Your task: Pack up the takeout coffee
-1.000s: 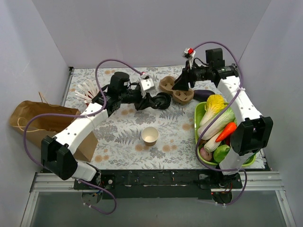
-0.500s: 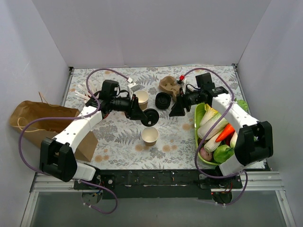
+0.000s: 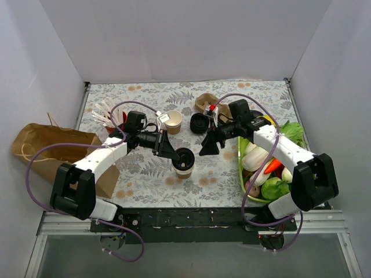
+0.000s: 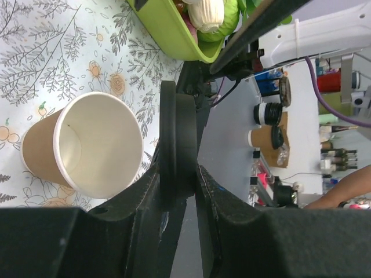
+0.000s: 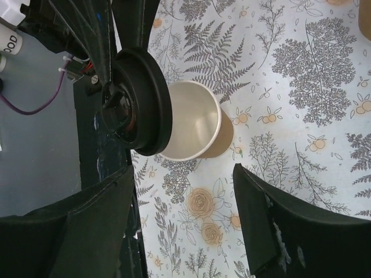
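The takeout coffee cup [image 3: 184, 168] stands open at the table's middle, cream-white with a tan outside. My left gripper [image 3: 175, 152] is shut on its round black lid [image 3: 185, 155] and holds it tilted just above the cup's rim. In the left wrist view the lid [image 4: 178, 139] is pinched edge-on beside the cup [image 4: 93, 145]. My right gripper [image 3: 207, 147] is open and empty just right of the cup. The right wrist view shows the lid [image 5: 139, 101] partly over the cup [image 5: 194, 127], with my open gripper [image 5: 184, 176] short of both.
A second cup [image 3: 173, 120] and second black lid [image 3: 199, 123] sit behind, near the brown pulp carrier [image 3: 204, 103]. A red cup of white sticks [image 3: 111, 119] is at the left. A brown paper bag [image 3: 52, 147] lies at the left edge. A green vegetable basket [image 3: 242, 168] is at the right.
My left gripper carried the black lid forward from the back of the table to just over the cup. My right arm swung forward and left toward the cup.
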{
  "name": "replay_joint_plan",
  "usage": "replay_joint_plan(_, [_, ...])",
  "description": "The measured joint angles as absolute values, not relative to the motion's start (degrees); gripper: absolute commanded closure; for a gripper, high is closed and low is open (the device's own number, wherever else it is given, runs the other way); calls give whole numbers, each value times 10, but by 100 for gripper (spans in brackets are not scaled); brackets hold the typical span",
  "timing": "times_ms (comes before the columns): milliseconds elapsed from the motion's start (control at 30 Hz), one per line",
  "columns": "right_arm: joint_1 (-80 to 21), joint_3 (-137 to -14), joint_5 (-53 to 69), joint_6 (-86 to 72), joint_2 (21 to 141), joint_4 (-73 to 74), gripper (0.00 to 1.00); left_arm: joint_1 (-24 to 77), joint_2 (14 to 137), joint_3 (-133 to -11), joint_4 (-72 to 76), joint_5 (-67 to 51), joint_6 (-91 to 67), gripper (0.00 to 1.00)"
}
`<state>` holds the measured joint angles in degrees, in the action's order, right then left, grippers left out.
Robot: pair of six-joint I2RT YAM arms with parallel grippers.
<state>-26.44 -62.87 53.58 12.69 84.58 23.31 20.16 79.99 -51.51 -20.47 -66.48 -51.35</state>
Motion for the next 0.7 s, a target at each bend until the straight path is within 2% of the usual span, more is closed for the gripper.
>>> replay_joint_plan(700, [-288,-611,477,70,884,190,25,200,813,-468,-129,-637,-578,82])
